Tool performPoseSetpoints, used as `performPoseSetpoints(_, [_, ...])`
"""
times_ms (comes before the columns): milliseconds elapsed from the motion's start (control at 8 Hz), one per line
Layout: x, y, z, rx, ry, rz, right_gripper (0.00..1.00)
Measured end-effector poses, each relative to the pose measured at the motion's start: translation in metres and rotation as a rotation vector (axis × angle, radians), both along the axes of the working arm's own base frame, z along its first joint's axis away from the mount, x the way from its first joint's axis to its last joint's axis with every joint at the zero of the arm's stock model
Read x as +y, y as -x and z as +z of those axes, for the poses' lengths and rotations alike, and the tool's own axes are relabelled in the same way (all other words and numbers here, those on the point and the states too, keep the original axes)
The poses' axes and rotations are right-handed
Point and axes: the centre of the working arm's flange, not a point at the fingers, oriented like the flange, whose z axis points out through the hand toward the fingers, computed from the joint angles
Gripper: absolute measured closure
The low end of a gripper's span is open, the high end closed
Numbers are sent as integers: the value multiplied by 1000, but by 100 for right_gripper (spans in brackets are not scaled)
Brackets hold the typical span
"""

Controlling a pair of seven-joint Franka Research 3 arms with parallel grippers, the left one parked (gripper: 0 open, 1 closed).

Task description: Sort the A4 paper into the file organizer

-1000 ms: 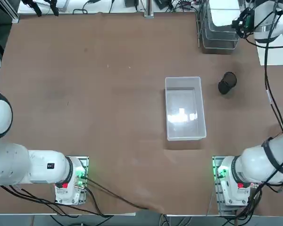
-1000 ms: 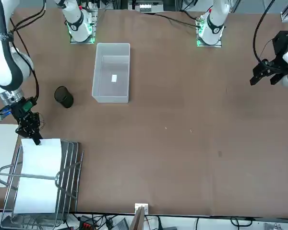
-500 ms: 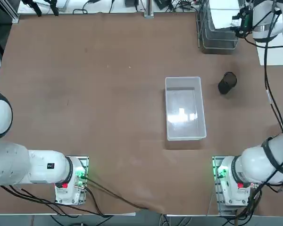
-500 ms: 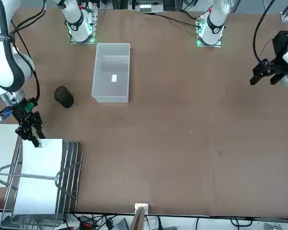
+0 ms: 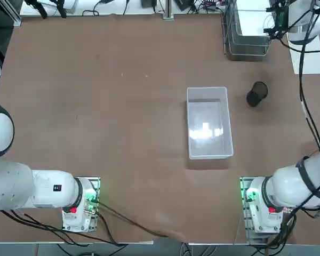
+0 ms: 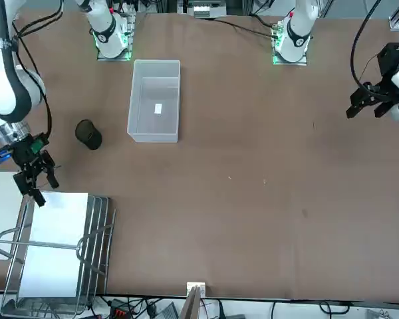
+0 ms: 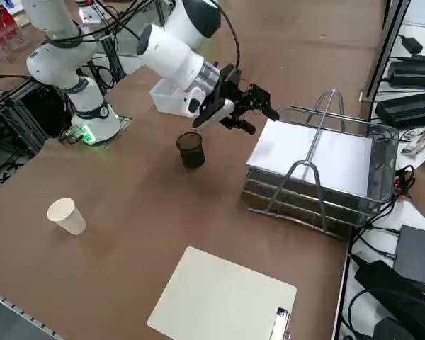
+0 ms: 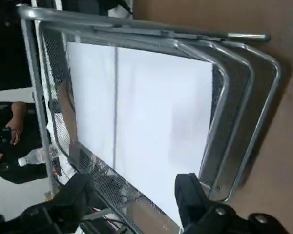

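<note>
Robot's right hand lets go of a white sheet now lying in a wire tray rack.

Seen from overhead, the plain white A4 paper (image 5: 254, 20) lies flat in the top tray of the silver-grey wire mesh file organizer (image 5: 247, 49) at about one o'clock on the brown worktop (image 5: 122, 106). A second ago the right hand (image 6: 35, 181) pinched the sheet's near edge; now its fingers stand wide apart, holding nothing, just off the rack's corner. The placing looks done, and the arm likely only needs to draw clear. At the centre sits a translucent white rectangular plastic bin (image 5: 208, 122), apparently empty apart from a small pale patch on its floor. A small black cup (image 5: 256, 94) stands at two o'clock.
</note>
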Motion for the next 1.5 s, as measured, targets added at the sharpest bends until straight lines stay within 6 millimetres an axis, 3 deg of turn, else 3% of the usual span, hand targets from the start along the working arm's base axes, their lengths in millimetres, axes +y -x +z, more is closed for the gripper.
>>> performPoseSetpoints(500, [7, 11, 51, -25, 84, 191, 0])
performPoseSetpoints(875, [-16, 30, 93, 73, 223, 456, 0])
performPoseSetpoints(1125, [-26, 36, 132, 154, 316, 606, 0])
performPoseSetpoints(1500, [-21, 36, 186, 244, 477, 787, 0])
